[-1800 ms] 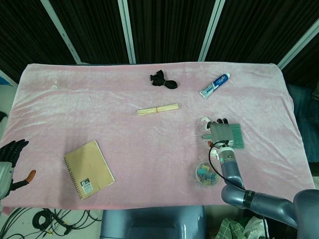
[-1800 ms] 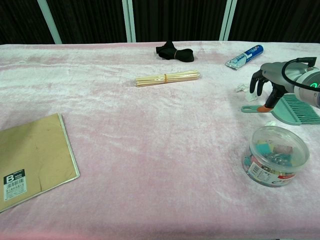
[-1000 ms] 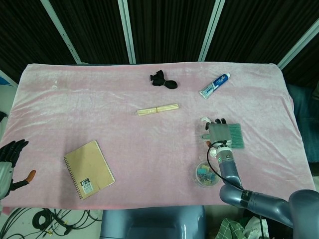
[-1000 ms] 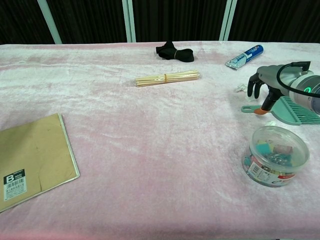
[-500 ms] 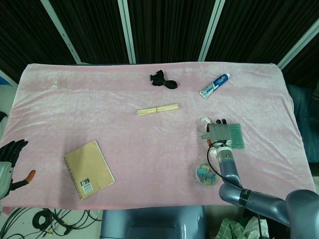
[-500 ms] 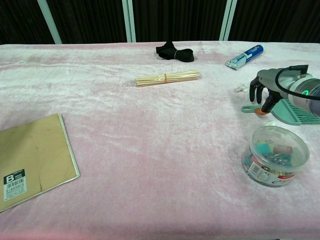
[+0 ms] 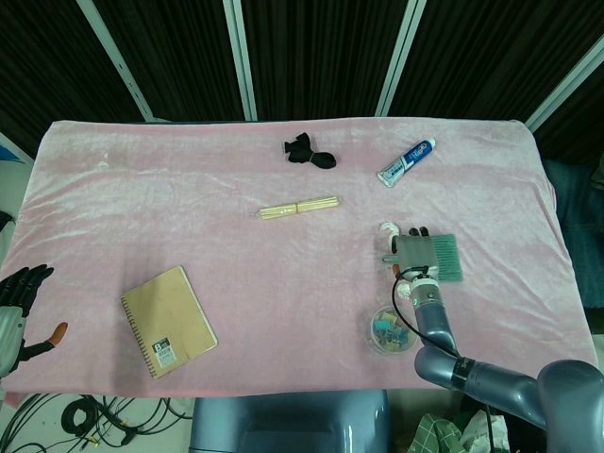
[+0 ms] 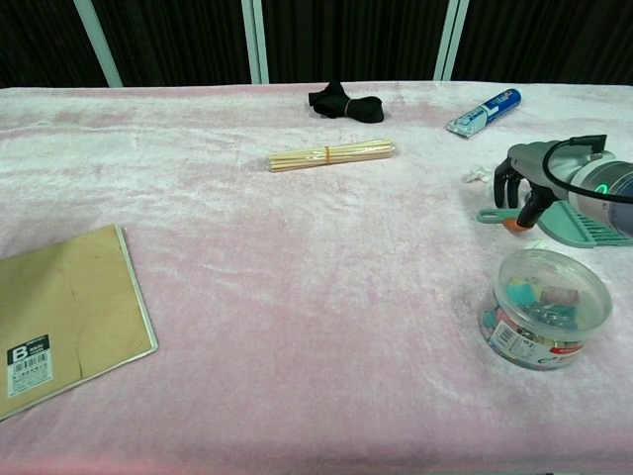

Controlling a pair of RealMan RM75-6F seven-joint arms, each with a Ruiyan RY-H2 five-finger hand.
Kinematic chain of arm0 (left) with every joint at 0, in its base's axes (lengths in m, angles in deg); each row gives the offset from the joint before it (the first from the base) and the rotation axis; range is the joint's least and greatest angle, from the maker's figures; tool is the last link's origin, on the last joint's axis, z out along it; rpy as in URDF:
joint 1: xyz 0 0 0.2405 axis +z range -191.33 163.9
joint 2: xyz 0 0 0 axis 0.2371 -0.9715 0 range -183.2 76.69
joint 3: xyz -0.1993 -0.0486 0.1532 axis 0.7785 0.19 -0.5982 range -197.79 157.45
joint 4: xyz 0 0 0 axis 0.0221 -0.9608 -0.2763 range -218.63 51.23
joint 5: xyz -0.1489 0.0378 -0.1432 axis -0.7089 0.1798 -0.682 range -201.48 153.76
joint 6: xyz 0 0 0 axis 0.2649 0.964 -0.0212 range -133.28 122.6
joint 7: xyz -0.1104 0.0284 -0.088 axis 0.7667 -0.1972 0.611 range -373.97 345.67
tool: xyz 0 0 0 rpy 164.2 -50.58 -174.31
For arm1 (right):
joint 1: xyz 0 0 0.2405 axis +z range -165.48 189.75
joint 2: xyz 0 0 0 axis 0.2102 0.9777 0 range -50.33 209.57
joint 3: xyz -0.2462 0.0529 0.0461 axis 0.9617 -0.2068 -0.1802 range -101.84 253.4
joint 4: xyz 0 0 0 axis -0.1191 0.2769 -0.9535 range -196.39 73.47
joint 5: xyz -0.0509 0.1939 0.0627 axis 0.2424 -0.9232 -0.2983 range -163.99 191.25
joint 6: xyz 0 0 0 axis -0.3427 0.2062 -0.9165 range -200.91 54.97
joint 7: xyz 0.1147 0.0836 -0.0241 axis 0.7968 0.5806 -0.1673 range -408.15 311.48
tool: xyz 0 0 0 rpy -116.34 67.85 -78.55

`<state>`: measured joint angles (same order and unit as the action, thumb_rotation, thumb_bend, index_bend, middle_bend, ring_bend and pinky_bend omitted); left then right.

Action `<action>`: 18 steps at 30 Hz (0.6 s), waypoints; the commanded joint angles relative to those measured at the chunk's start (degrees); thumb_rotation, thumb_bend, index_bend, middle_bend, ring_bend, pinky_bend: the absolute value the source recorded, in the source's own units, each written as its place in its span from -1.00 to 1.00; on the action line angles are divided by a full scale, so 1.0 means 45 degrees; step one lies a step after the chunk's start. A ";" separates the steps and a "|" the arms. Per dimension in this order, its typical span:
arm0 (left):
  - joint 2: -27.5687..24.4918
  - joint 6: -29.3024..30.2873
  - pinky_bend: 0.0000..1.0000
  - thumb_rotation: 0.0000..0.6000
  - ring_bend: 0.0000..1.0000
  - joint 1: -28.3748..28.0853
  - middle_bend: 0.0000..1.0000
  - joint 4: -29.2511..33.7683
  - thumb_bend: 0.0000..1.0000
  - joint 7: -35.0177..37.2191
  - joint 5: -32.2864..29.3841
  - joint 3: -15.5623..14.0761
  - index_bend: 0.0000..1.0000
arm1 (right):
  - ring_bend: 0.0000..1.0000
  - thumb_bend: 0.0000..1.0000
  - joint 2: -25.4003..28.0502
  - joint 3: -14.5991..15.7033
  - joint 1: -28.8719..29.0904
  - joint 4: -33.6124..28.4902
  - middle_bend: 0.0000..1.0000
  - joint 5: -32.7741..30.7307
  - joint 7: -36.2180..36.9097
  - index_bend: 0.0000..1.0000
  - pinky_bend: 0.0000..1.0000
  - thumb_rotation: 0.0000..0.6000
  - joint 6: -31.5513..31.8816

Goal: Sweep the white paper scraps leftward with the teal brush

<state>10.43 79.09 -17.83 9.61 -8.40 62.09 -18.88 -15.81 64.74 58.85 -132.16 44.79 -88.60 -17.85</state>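
The teal brush (image 8: 586,227) lies flat on the pink cloth at the right, its handle (image 8: 492,214) pointing left; it also shows in the head view (image 7: 444,257). My right hand (image 8: 527,184) hangs low over the handle. Its dark fingers reach down on the far side and the orange thumb tip sits on the near side, with no firm grip showing. The same hand (image 7: 411,248) covers the brush's left part from above. White paper scraps (image 8: 476,176) lie just left of the hand, and one scrap (image 8: 534,243) lies in front of the brush. My left hand (image 7: 19,304) hangs empty off the table's left edge.
A clear round tub of clips (image 8: 543,308) stands just in front of the brush. A toothpaste tube (image 8: 483,111) lies behind it. A bundle of wooden sticks (image 8: 330,154) and a black cloth item (image 8: 345,102) lie mid-table. A brown notebook (image 8: 67,310) lies at the front left.
My right hand has sunk lower onto the brush handle and edged slightly left. The brush, the scraps and the left hand have not moved.
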 commanded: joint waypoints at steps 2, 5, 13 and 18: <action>0.0000 -0.0002 -0.86 1.00 -1.00 0.0001 -0.83 -0.0004 -0.40 0.0000 -0.0001 -0.0001 -0.77 | -0.61 -0.44 -0.0058 -0.0012 -0.0011 0.0067 -0.11 0.0021 0.0023 -0.03 -0.73 1.00 -0.0020; -0.0003 -0.0001 -0.85 1.00 -1.00 0.0003 -0.83 -0.0004 -0.40 0.0010 -0.0002 -0.0001 -0.77 | -0.59 -0.44 -0.0125 -0.0015 -0.0020 0.0159 -0.09 0.0058 0.0036 0.00 -0.73 1.00 -0.0030; -0.0011 -0.0025 -0.85 1.00 -1.00 -0.0003 -0.83 0.0011 -0.40 0.0004 -0.0015 0.0000 -0.76 | -0.56 -0.44 -0.0304 -0.0023 -0.0019 0.0443 -0.05 0.0106 0.0035 0.05 -0.73 1.00 -0.0146; -0.0016 -0.0047 -0.85 1.00 -1.00 -0.0009 -0.83 0.0015 -0.40 0.0008 -0.0028 0.0000 -0.76 | -0.54 -0.44 -0.0334 -0.0057 -0.0004 0.0513 -0.02 0.0119 0.0027 0.07 -0.73 1.00 -0.0205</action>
<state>10.36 78.88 -17.87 9.68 -8.36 61.97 -18.88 -17.31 64.50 58.83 -129.87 45.33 -88.48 -18.75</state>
